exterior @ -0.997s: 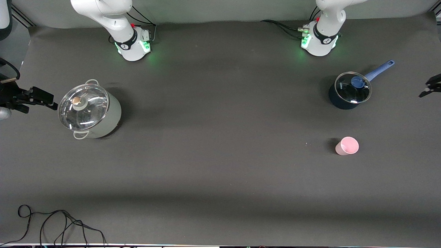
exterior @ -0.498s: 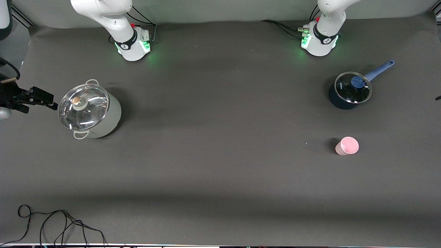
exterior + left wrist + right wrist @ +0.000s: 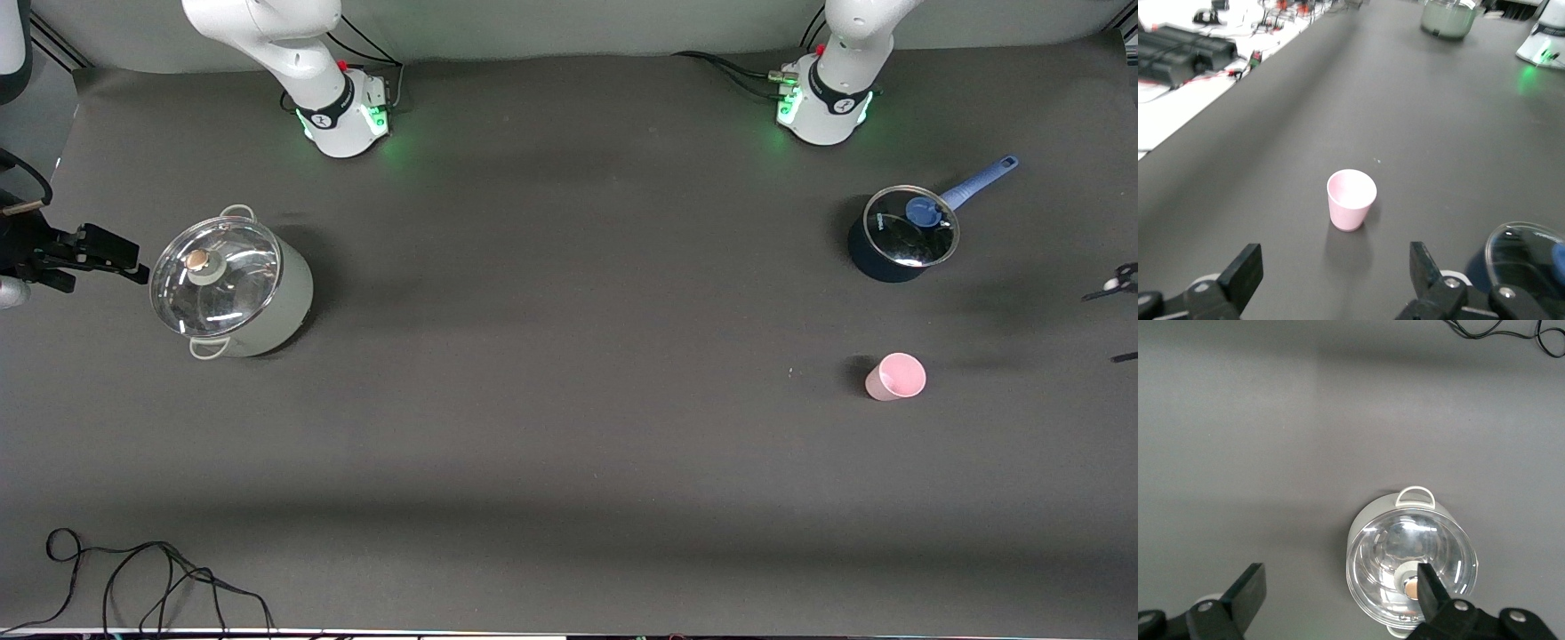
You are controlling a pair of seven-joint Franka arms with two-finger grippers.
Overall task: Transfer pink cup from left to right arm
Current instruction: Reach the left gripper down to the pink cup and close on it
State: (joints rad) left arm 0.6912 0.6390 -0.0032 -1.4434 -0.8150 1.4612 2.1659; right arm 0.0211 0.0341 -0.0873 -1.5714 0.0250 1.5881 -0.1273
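Pink cup (image 3: 896, 376) stands upright on the tabletop (image 3: 569, 427) toward the left arm's end, nearer the front camera than the blue saucepan (image 3: 902, 233), both grippers (left gripper (image 3: 1335, 283), right gripper (image 3: 1338, 603)) released and empty; a careless approach might topple it.

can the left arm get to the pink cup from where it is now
Probably yes. The pink cup stands upright alone on the table, bare mat around it. The left gripper is open and faces it; the blue saucepan sits off to one side.
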